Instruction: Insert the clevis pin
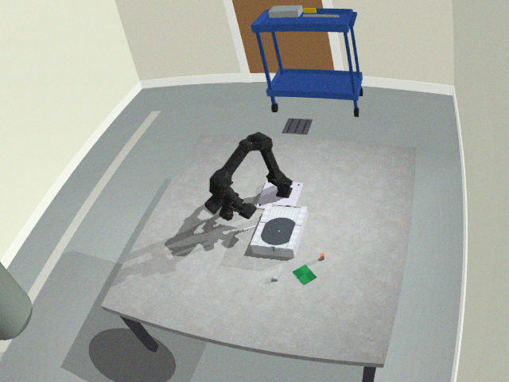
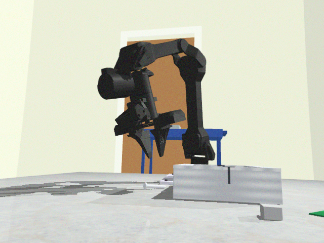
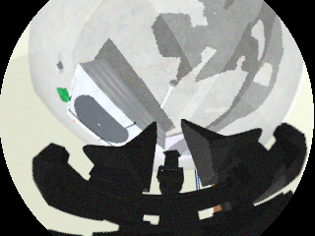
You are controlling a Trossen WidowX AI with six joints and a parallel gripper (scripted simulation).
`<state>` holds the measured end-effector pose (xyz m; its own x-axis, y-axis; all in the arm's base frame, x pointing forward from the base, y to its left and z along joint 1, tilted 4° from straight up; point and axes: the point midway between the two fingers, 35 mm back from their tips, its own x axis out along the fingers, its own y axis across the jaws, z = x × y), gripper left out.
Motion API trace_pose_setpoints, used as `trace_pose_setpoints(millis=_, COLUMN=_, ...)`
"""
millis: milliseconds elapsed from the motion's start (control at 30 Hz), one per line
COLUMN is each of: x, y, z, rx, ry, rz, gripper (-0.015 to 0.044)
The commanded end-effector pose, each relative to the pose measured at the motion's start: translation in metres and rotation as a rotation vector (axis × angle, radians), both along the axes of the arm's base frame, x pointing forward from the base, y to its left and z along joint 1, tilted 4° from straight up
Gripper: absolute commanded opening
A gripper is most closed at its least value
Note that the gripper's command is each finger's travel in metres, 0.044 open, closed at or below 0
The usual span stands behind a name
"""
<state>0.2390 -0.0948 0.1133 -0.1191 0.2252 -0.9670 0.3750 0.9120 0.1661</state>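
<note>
Pin (image 1: pixel 248 228) (image 2: pixel 156 186) (image 3: pixel 168 96) lies on the table (image 1: pixel 349 304) (image 2: pixel 78 219) (image 3: pixel 123 25), below the fingers. Gripper (image 1: pixel 228 212) (image 2: pixel 155 156) (image 3: pixel 168 124) partly open, nothing held. Disc (image 1: pixel 271 231) (image 3: pixel 95 115) already flat in tray (image 1: pixel 273 251) (image 2: pixel 204 183) (image 3: pixel 113 88), off to one side below the fingers. Pickup, insertion, release, retreat all left.

Pale cream walls (image 1: pixel 61 37) (image 2: pixel 248 78) are being edged by white skirting (image 1: pixel 197 79) above a grey-blue floor (image 1: pixel 431 185). A brown door (image 1: pixel 283 40) (image 2: pixel 170 96) is being framed in white. In front of it a blue two-shelf cart (image 1: pixel 293 28) (image 2: pixel 198 131) is being carried on dark castors, with a grey box (image 1: pixel 285 11) (image 2: pixel 175 127) and a yellow block (image 1: pixel 309 10) being held on its top shelf. A dark slotted grate (image 1: pixel 297 126) and a pale stripe (image 1: pixel 96 189) are being shown on the floor. The mottled grey worktop (image 1: pixel 349 312) (image 2: pixel 104 222) (image 3: pixel 128 25) is being crossed by shadows.
</note>
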Motion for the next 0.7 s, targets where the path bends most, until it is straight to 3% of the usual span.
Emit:
trace_pose_setpoints(millis=0, x=0.0071, y=-0.0018, z=-0.0006, rx=-0.002, ry=0.146, rz=-0.443, gripper=0.0160)
trace_pose_setpoints(millis=667, x=0.0066, y=-0.0020, z=-0.0049, rx=-0.002, ry=0.147, rz=-0.443, gripper=0.0160)
